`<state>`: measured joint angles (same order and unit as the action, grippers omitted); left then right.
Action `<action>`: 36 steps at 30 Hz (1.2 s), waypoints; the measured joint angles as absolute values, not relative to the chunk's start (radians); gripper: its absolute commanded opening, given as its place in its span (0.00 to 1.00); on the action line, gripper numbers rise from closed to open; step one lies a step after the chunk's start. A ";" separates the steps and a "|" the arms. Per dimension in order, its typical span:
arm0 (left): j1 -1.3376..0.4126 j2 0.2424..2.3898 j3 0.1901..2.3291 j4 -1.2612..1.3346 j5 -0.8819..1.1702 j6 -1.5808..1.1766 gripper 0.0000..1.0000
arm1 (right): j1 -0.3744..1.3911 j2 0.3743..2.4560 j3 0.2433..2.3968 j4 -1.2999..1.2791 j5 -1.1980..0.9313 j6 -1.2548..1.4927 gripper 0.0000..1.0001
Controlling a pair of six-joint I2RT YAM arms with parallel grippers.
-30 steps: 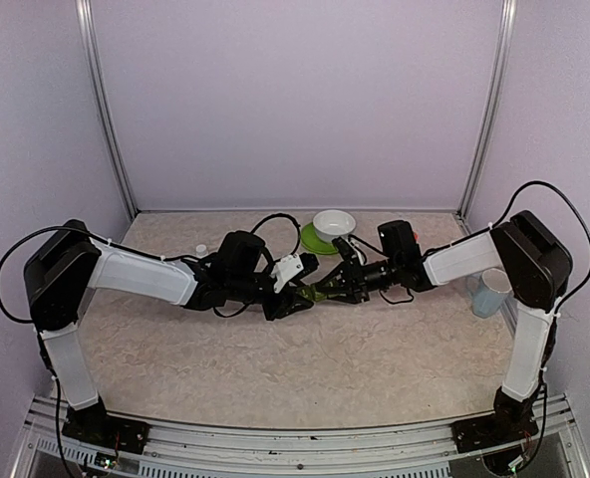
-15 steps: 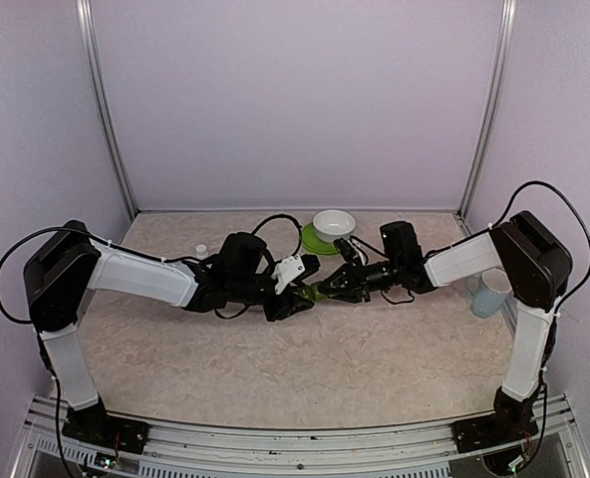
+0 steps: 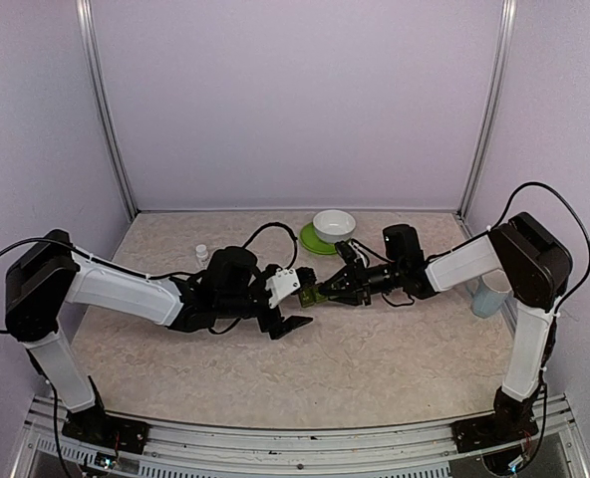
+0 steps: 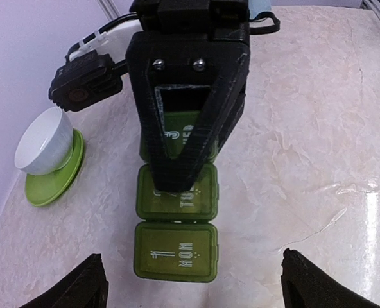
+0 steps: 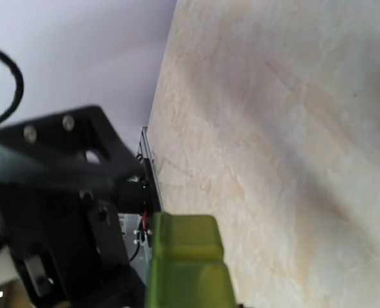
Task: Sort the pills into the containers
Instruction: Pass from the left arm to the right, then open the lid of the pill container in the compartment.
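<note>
Sorting looks barely begun. All three lids of the green pill organiser that can be seen are shut, and no pills show in any view. Opening the compartments and loading them appears to be all ahead.

The organiser sits on the near side of the white bowl. The right gripper is clenched on its far end, one black finger lying over the third lid. Whether the strip rests on the table or hangs just above it cannot be told. The left gripper is released, fingers spread wide off the free end of the strip.

The organiser is glossy moulded plastic: three joined squares with rounded corners and pale lettering reading MON and TUE. The bowl is smooth and round on a flat lime saucer. The tabletop is a mottled beige with a marble pattern and a slight sheen.
</note>
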<state>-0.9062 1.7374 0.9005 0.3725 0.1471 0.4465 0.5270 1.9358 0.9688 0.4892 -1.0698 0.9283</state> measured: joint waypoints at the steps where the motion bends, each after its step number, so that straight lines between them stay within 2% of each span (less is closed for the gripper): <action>1: -0.916 1.736 0.896 0.374 0.132 0.459 0.90 | 0.527 1.936 0.969 0.491 -1.071 0.931 0.19; 7: -0.960 1.736 0.894 0.385 0.039 0.525 0.84 | 0.527 1.936 0.969 0.490 -1.074 0.934 0.19; 14: -0.982 1.765 0.922 0.388 -0.058 0.581 0.68 | 0.527 1.931 0.969 0.475 -1.076 0.933 0.19; 23: -0.999 1.831 0.977 0.367 -0.125 0.637 0.53 | 0.527 1.914 0.967 0.467 -1.077 0.932 0.20; 31: -0.999 1.835 0.999 0.356 -0.142 0.659 0.28 | 0.527 1.913 0.965 0.468 -1.076 0.933 0.20; 36: -1.000 1.836 1.000 0.356 -0.144 0.663 0.24 | 0.527 1.912 0.963 0.469 -1.077 0.933 0.20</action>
